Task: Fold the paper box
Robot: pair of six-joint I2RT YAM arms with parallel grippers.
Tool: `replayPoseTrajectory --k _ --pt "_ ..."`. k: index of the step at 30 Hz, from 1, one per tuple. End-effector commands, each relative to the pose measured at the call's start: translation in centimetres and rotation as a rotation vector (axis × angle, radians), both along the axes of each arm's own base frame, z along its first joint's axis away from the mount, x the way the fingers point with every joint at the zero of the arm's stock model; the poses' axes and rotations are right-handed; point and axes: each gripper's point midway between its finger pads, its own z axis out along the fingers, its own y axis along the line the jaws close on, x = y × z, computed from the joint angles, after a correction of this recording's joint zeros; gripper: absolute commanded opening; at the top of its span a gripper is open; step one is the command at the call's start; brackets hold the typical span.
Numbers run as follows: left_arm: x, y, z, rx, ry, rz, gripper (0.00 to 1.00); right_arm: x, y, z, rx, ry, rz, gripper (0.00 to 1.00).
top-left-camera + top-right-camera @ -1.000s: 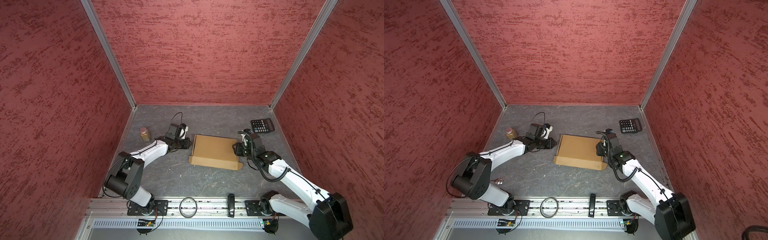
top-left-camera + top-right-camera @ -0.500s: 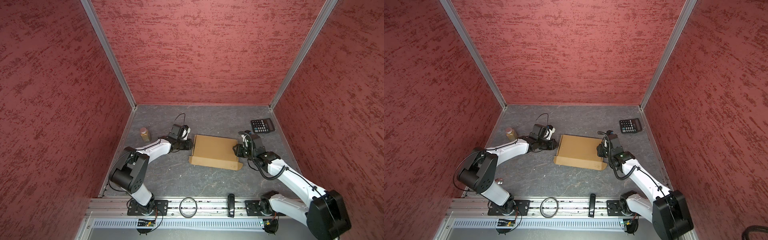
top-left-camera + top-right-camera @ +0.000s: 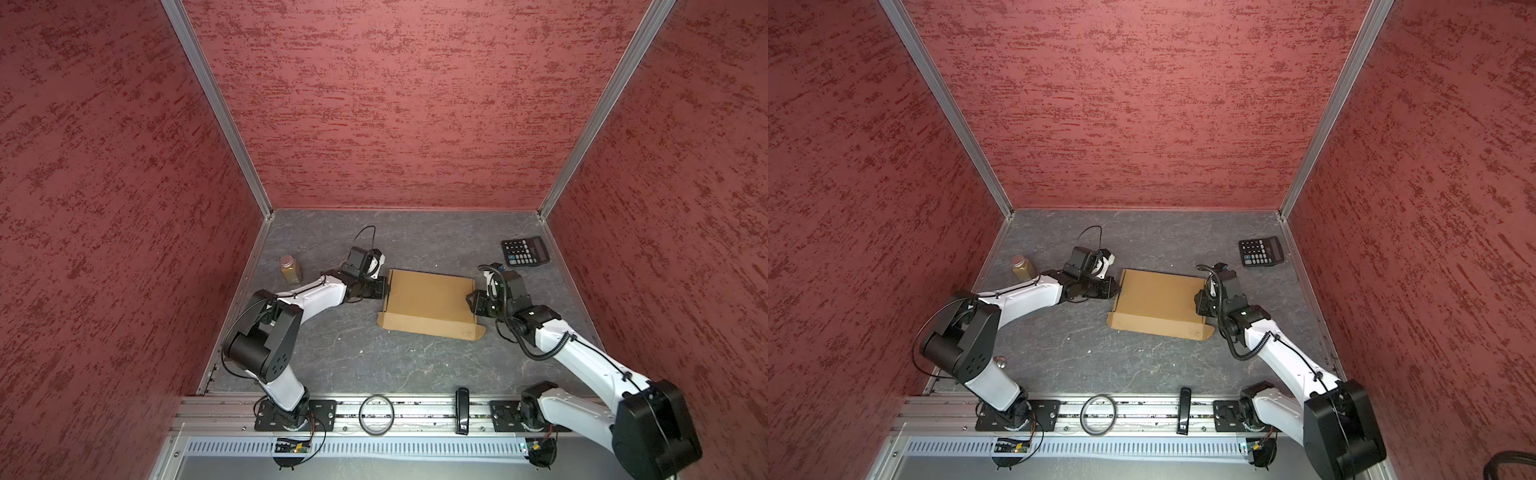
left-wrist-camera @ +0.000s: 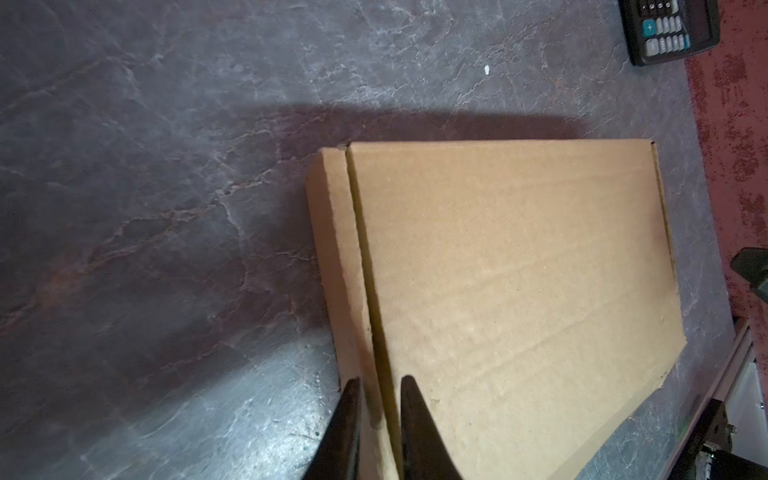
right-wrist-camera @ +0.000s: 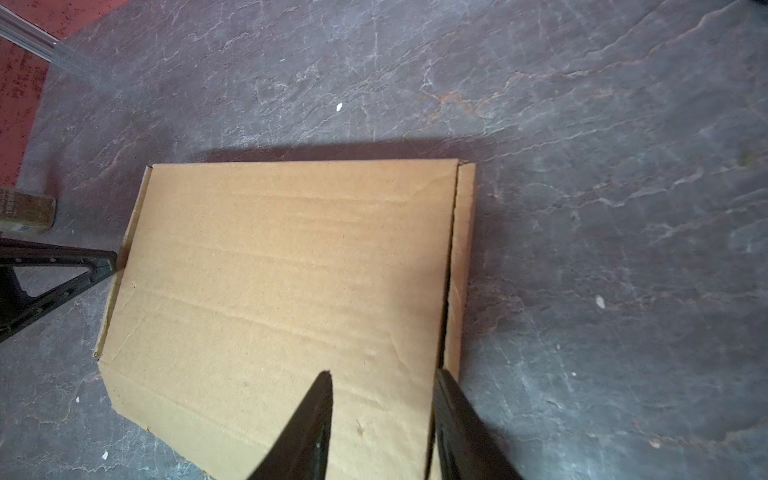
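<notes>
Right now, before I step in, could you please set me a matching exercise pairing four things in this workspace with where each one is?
Things:
1. paper box
2. calculator
3. jar
4. left gripper

Places, as seen in both top views:
A. far right corner of the table
B. at the paper box's left edge
C. middle of the table
D. standing upright near the table's left edge

Pairs: 1-C, 2-A, 3-D, 4-B
</notes>
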Motion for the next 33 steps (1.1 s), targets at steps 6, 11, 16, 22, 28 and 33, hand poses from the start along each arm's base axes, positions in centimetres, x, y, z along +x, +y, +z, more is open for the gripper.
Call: replayPoseTrajectory --k 6,11,16,22,28,33 --pt "0.8 0.1 -0.1 0.049 -0.032 0.007 0.21 0.2 0.0 0.2 0.019 -0.025 0.001 0.41" --pt "0.9 0.0 -0.3 0.062 -0.034 0.012 0.2 0.1 0.0 0.0 0.022 -0.027 0.001 0.42" --pt "0.9 0.1 -0.4 0.071 -0.036 0.019 0.18 0.2 0.0 -0.1 0.022 -0.024 0.003 0.41" --pt "0.9 0.2 -0.5 0.086 -0.037 0.021 0.15 0.3 -0.1 -0.1 0.023 -0.028 0.001 0.41" --pt "0.8 0.2 -1.0 0.091 -0.028 0.026 0.13 0.3 -0.1 0.0 0.026 -0.031 0.0 0.42" --pt "0.9 0.6 -1.2 0.101 -0.03 0.04 0.12 0.4 -0.3 0.3 0.032 -0.041 -0.004 0.53"
